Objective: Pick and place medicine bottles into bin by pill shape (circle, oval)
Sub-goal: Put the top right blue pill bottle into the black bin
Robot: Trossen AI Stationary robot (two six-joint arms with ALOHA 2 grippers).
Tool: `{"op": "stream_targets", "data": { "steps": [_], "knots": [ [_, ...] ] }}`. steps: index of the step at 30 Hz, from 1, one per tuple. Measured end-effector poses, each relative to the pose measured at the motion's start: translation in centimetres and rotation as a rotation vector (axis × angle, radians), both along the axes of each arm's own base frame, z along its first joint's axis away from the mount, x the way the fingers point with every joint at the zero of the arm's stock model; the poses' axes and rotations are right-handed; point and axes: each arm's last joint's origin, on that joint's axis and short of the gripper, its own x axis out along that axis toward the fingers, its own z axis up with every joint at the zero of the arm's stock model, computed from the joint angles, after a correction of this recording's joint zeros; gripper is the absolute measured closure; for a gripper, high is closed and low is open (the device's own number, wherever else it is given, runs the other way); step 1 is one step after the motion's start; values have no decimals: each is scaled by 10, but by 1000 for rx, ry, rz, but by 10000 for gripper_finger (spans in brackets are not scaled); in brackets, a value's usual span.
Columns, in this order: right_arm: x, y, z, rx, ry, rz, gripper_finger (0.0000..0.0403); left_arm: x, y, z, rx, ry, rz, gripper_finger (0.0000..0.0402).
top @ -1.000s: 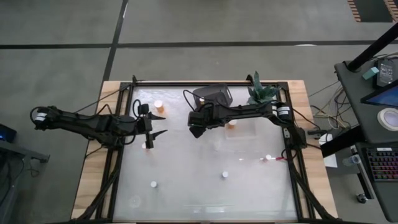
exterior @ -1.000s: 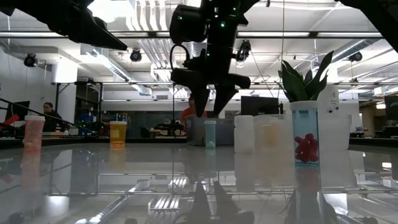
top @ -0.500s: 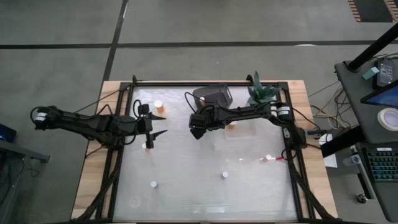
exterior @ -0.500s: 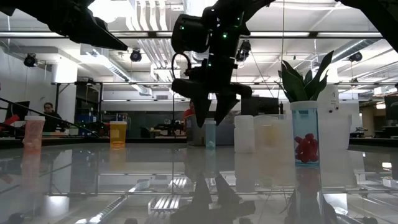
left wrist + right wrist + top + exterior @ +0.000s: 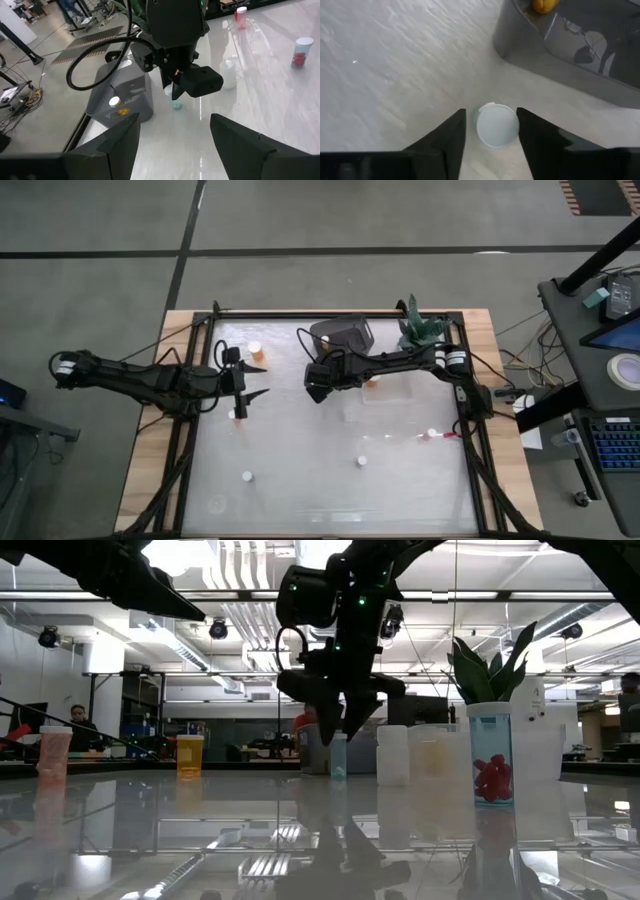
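Right gripper: it is mine, hanging over a small white-capped bottle with its fingers spread, one on each side of the cap and touching nothing; it grips nothing.
Where the bottle is: it stands upright on the table, just beside the grey bin, under my right gripper near the back middle of the table.
Left gripper: it waits at the table's left side, fingers apart and empty, just beside another little bottle.
Risk, a knock: the cap sits closer to one finger than the other, so I judge that a straight descent could clip it and tip the bottle.
Risk, a slip: the bottle is small and the tabletop is glossy, so an uneven close could push it sideways toward the bin wall instead of catching it.
Risk, wrong sort: I cannot read the pill shape from here, so the bottle could go to the wrong place.
Hidden: the bottle's body and label sit under its cap in my wrist view, and my own arm covers it from above.
Hard to make out: the bin's inside; I see an orange thing in it, cut off at the edge.
Elsewhere: other bottles stand well apart on the near half of the table.
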Motion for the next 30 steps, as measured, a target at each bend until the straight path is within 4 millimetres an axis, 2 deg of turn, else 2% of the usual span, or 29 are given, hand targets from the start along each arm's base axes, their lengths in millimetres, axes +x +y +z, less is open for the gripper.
{"op": "stream_targets", "data": {
  "steps": [7, 16, 19, 24, 28, 30],
  "knots": [
    [0, 0, 0, 0, 1, 1, 298, 0, 0, 0, 5, 2, -2, 175],
    [-1, 1, 7, 23, -3, 39, 282, 0, 0, 0, 5, 1, -2, 175],
    [0, 4, 26, 60, -57, 108, 287, 0, 0, 0, 5, 1, -2, 175],
    [-4, 3, 69, 15, -190, 206, 290, 0, 0, 0, 5, -3, -2, 175],
    [-12, -20, 96, -45, -266, 209, 290, 0, 0, 1, 4, -9, -1, 175],
    [-17, -36, 100, -68, -262, 187, 290, 1, 0, 2, 4, -20, -2, 175]
  ]
}}
